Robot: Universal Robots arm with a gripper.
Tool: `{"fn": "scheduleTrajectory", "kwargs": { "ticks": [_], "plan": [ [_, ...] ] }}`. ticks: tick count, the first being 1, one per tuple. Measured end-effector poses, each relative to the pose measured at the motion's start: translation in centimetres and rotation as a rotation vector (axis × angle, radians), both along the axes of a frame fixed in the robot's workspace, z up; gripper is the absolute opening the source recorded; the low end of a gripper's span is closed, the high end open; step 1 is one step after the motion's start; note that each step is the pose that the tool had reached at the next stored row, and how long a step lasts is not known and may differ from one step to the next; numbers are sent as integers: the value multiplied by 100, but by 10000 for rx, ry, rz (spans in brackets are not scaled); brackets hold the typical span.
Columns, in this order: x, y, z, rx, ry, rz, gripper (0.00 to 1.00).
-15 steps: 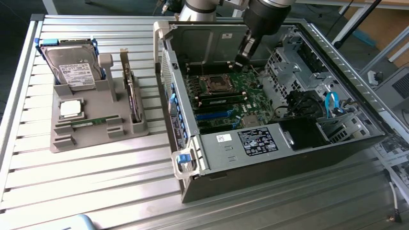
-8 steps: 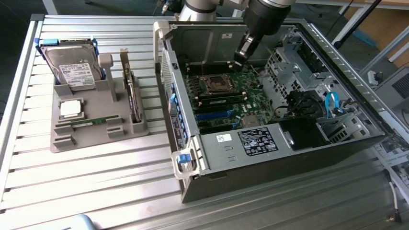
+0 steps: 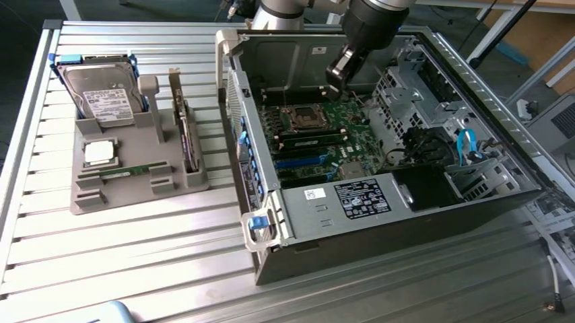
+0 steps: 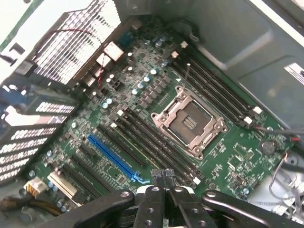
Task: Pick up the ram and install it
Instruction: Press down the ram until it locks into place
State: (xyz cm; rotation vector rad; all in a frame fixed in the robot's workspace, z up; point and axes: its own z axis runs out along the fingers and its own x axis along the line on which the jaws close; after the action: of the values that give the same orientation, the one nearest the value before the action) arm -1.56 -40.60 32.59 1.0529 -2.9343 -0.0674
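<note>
Nearest your wrist camera, the hand [image 4: 164, 192] is hanging clenched, fingertips pressed together with nothing between them, just above the motherboard [image 4: 156, 118] with its empty processor socket [image 4: 190, 121] and dark memory slots [image 4: 152, 142]. In the exterior view you are seeing the hand [image 3: 340, 75] reaching down inside the open computer case [image 3: 269, 229], over the board's far end. The ram [image 3: 126, 171] is lying flat in the grey holder tray [image 3: 134, 192] on the counter [image 3: 134, 256], well apart toward the exterior view's left, beside the silver processor chip [image 3: 99, 152] and near the hard drive [image 3: 104, 94].
</note>
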Motion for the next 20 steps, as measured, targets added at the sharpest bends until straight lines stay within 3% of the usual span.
{"fn": "scheduleTrajectory", "kwargs": {
  "ticks": [20],
  "plan": [
    [0, 0, -2, 1, 0, -3313, 11]
  ]
}}
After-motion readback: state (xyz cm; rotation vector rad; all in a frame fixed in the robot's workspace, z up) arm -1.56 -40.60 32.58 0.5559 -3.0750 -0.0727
